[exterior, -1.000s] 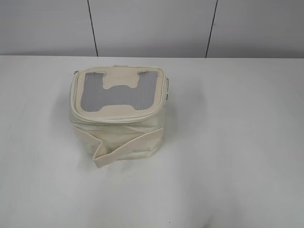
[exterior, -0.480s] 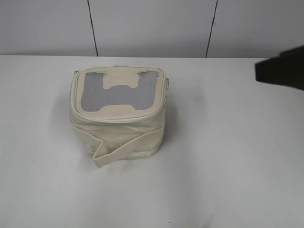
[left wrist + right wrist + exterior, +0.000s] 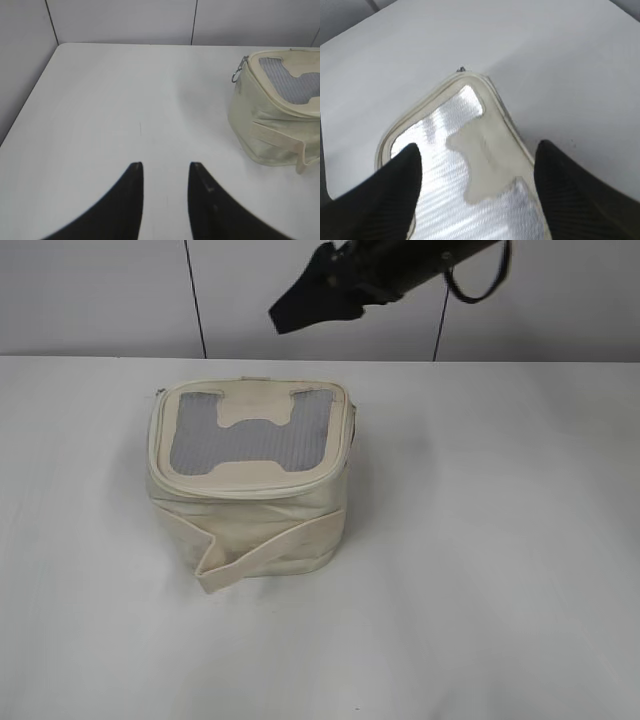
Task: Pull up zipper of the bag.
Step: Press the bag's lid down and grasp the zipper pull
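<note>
The bag (image 3: 250, 480) sits on the white table (image 3: 500, 540), left of centre in the exterior view, upright with its cream top panel (image 3: 250, 440) facing up and the grey H-shaped mesh (image 3: 252, 405) across it. A wide cream strap (image 3: 265, 545) runs at a slant over the near side, its lower end folded out at the bottom left. The zipper (image 3: 250, 490) shows as a thin cream line round the top rim.

In the left wrist view the bag (image 3: 275, 115) lies at the right edge of the frame, and a small silver ring pull (image 3: 236, 76) hangs at its upper left corner, just off the rim. The left gripper (image 3: 165, 172) hangs over bare table at the bottom centre of that view, well apart from the bag; its jaws stand slightly apart with nothing between them.

The right gripper (image 3: 300, 305) appears at the top of the exterior view as a dark, blurred shape above and behind the bag, in front of the grey wall panels (image 3: 100, 300). In the right wrist view the right gripper (image 3: 477, 155) looks down on the bag's top (image 3: 470, 150), its two fingers (image 3: 395, 190) wide apart at the lower left and lower right of the frame, with the mesh and cream panel seen between them. The jaws hold nothing, and they do not touch the bag. A tiny dark metal piece (image 3: 461, 69) shows at the far corner of the rim.
</note>
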### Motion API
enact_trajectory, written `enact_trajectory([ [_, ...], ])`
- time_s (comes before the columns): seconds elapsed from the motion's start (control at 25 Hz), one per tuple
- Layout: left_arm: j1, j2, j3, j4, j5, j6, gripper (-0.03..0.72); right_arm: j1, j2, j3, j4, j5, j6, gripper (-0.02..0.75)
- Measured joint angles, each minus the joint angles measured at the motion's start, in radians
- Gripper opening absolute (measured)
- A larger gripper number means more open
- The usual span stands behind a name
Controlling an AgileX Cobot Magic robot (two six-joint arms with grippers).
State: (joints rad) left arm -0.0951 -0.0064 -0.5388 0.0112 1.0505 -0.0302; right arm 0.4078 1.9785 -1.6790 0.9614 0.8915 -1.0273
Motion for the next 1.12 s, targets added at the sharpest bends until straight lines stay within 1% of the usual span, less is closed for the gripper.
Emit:
enact_trajectory([
  [0.08, 0.000, 0.000, 0.000, 0.000, 0.000, 0.000, 0.239, 0.015, 0.130, -0.159, -0.001, 0.055, 0.013, 0.548],
  [0.2, 0.000, 0.000, 0.000, 0.000, 0.000, 0.000, 0.239, 0.030, 0.268, -0.337, -0.004, 0.113, 0.054, 0.548],
  [0.32, 0.000, 0.000, 0.000, 0.000, 0.000, 0.000, 0.239, 0.049, 0.361, -0.450, -0.005, 0.143, 0.081, 0.547],
  [0.48, 0.000, 0.000, 0.000, 0.001, 0.000, 0.000, 0.239, 0.084, 0.436, -0.522, -0.005, 0.151, 0.096, 0.538],
  [0.6, 0.000, 0.000, 0.000, 0.001, 0.000, 0.000, 0.239, 0.117, 0.455, -0.525, -0.029, 0.132, 0.098, 0.533],
  [0.68, 0.000, 0.001, 0.000, 0.001, 0.000, 0.000, 0.239, 0.136, 0.461, -0.526, -0.045, 0.108, 0.098, 0.511],
  [0.8, 0.000, 0.024, 0.000, 0.003, 0.000, 0.000, 0.239, 0.151, 0.476, -0.528, -0.060, 0.082, 0.098, 0.428],
  [0.92, 0.000, 0.076, -0.001, 0.004, -0.006, 0.000, 0.239, 0.154, 0.493, -0.531, -0.073, 0.072, 0.099, 0.255],
  [1.0, 0.000, 0.134, -0.010, 0.003, -0.033, 0.013, 0.239, 0.154, 0.494, -0.533, -0.078, 0.073, 0.100, 0.117],
  [1.04, 0.000, 0.173, -0.015, -0.003, -0.066, 0.030, 0.239, 0.154, 0.494, -0.533, -0.080, 0.074, 0.102, 0.083],
  [1.08, 0.000, 0.218, -0.021, -0.017, -0.113, 0.052, 0.239, 0.154, 0.495, -0.533, -0.079, 0.074, 0.103, 0.078],
  [1.12, 0.000, 0.262, -0.027, -0.054, -0.176, 0.077, 0.239, 0.154, 0.495, -0.533, -0.080, 0.074, 0.104, 0.078],
])
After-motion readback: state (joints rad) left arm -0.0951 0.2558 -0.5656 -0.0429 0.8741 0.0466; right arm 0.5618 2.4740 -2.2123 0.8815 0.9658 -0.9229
